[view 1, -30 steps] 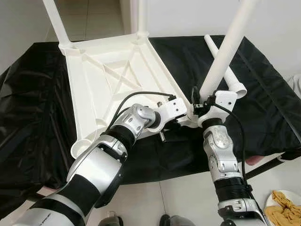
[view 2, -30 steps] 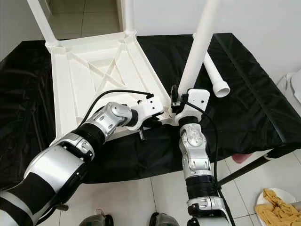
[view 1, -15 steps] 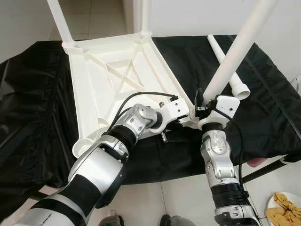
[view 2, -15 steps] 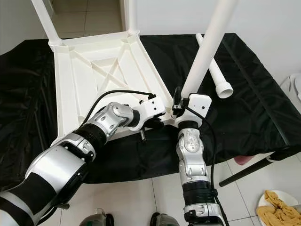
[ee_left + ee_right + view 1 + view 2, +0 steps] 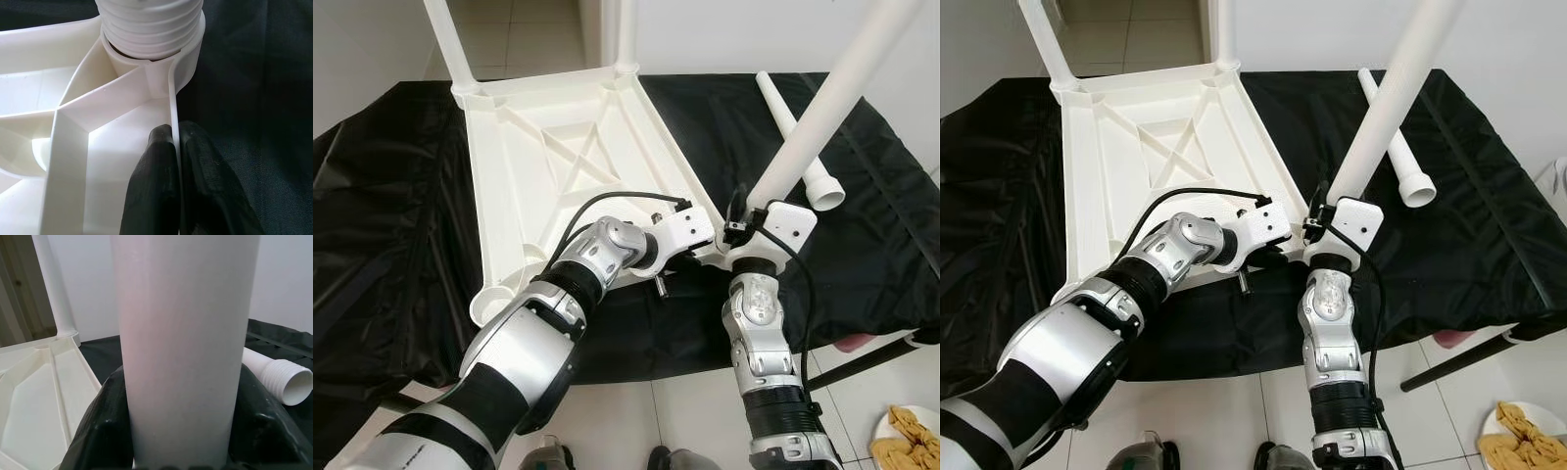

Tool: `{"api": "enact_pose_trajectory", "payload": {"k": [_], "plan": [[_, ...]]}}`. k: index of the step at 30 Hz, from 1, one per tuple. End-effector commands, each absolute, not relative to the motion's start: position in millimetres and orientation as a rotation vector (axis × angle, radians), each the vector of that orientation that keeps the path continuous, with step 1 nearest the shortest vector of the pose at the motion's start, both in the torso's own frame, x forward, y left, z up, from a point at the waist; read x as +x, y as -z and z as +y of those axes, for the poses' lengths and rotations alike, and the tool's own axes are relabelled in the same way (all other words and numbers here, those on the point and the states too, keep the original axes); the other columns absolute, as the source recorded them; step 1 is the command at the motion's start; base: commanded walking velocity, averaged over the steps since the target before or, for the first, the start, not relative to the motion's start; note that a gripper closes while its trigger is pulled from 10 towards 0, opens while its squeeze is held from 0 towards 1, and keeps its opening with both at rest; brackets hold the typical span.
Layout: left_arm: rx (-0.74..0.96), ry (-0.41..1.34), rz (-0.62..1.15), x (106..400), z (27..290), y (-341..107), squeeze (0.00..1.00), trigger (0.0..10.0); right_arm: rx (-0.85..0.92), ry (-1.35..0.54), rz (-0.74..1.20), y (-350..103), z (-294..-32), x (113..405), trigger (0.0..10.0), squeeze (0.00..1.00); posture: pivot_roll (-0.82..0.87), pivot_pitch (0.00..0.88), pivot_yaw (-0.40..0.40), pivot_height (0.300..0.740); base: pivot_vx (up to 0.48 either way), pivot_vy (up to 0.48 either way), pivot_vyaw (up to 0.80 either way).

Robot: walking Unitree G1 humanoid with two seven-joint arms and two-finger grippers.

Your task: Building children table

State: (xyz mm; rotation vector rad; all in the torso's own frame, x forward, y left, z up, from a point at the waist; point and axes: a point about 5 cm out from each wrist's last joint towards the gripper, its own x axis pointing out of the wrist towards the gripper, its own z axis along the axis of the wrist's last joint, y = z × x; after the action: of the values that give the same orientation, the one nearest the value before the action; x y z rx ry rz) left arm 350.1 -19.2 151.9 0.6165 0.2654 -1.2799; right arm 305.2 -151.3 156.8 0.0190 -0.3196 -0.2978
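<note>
Tabletop: the white ribbed plastic tabletop (image 5: pixel 558 166) lies upside down on a black crinkled sheet (image 5: pixel 382 235), its underside and cross ribs facing up
Fitted legs: two white plastic tube legs (image 5: pixel 445 39) stand upright in the sockets at the far corners
Near right corner: a round socket (image 5: pixel 188 54) at this corner holds the threaded end of a third leg
Left gripper: the left gripper (image 5: pixel 175 161) is at the tabletop's near right corner, its two black fingers (image 5: pixel 154 171) pinched together on the thin white rim wall, one on each side
Right gripper: the right gripper (image 5: pixel 183 431) is clamped around the lower part of the long white plastic tube leg (image 5: pixel 822 117), black fingers (image 5: pixel 100 431) pressing on both sides
Held leg: it tilts up and away to the right from the near right corner socket
Spare leg: a fourth white tube leg (image 5: pixel 798 132) with a ribbed open end lies on the sheet to the right, behind the held leg
Floor: pale tiles, with a crumpled yellowish cloth on a round white object at the lower right
</note>
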Motion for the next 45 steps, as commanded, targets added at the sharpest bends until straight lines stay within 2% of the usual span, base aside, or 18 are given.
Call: {"api": "enact_pose_trajectory", "payload": {"k": [1, 9, 10, 11, 12, 13, 26, 27, 29, 30, 36, 45], "plan": [[0.673, 1.235, 0.29, 357.8, -4.1, -152.6, 0.0, 10.0, -0.014, 0.512, -0.093, -109.6, -192.7, 290.8, 10.0, 0.0, 0.04, 0.082, 0.029, 0.74, 0.0, 0.0, 0.0], [0.679, 1.236, 0.292, 357.6, -4.0, -151.9, 0.0, 10.0, -0.014, 0.484, -0.101, -110.9, -188.1, 293.2, 10.0, 0.0, 0.03, 0.075, 0.029, 0.74, 0.0, 0.0, 0.0], [0.679, 1.237, 0.291, 357.5, -4.2, -151.8, 0.0, 10.0, -0.012, 0.481, -0.102, -111.2, -188.0, 293.5, 10.0, 0.03, 0.03, 0.073, 0.029, 0.74, 0.0, 0.0, 0.0], [0.679, 1.237, 0.291, 357.4, -4.5, -151.8, 0.0, 10.0, -0.012, 0.48, -0.103, -111.5, -188.2, 293.6, 10.0, 0.7, 0.03, 0.073, 0.029, 0.74, 0.0, 0.0, 0.0], [0.679, 1.237, 0.291, 357.4, -4.5, -151.8, 0.0, 10.0, -0.012, 0.48, -0.103, -111.5, -188.2, 293.6, 10.0, 0.7, 0.03, 0.073, 0.029, 0.74, 0.0, 0.0, 0.0], [0.679, 1.238, 0.29, 357.1, -4.9, -151.6, 0.0, 10.0, -0.007, 0.471, -0.106, -111.8, -188.5, 294.2, 10.0, 1.0, 0.03, 0.07, 0.026, 0.74, 0.0, 0.0, 0.0], [0.679, 1.24, 0.284, 356.4, -6.9, -151.5, 0.0, 10.0, -0.02, 0.422, -0.121, -114.3, -192.0, 298.6, 10.0, 1.0, 0.03, 0.059, 0.019, 0.74, 0.0, 0.0, 0.0], [0.68, 1.24, 0.283, 356.3, -7.1, -151.4, 0.0, 10.0, -0.008, 0.401, -0.123, -115.0, -191.3, 300.3, 0.0, 0.11, 0.03, 0.053, 0.017, 0.74, 0.0, 0.0, 0.0], [0.68, 1.241, 0.283, 356.2, -7.3, -151.3, 0.0, 10.0, 0.0, 0.387, -0.124, -115.3, -190.9, 301.4, 0.0, 0.11, 0.03, 0.053, 0.017, 0.74, 0.0, 0.0, 0.0], [0.679, 1.241, 0.283, 356.1, -7.6, -151.2, 0.0, 10.0, 0.002, 0.38, -0.126, -115.9, -191.0, 302.3, 0.0, 0.0, 0.03, 0.049, 0.017, 0.74, 0.0, 0.0, 0.0], [0.681, 1.24, 0.281, 355.9, -8.1, -151.1, 0.0, 10.0, -0.005, 0.361, -0.128, -117.0, -191.4, 304.7, 0.0, 0.0, 0.02, 0.048, 0.016, 0.74, 0.0, 0.0, 0.0], [0.682, 1.237, 0.281, 356.5, -7.9, -152.0, 0.0, 10.0, 0.015, 0.206, -0.103, -118.2, -182.4, 316.4, 0.0, 0.0, 0.02, 0.056, 0.022, 0.74, 0.0, 0.0, 0.0]]}}
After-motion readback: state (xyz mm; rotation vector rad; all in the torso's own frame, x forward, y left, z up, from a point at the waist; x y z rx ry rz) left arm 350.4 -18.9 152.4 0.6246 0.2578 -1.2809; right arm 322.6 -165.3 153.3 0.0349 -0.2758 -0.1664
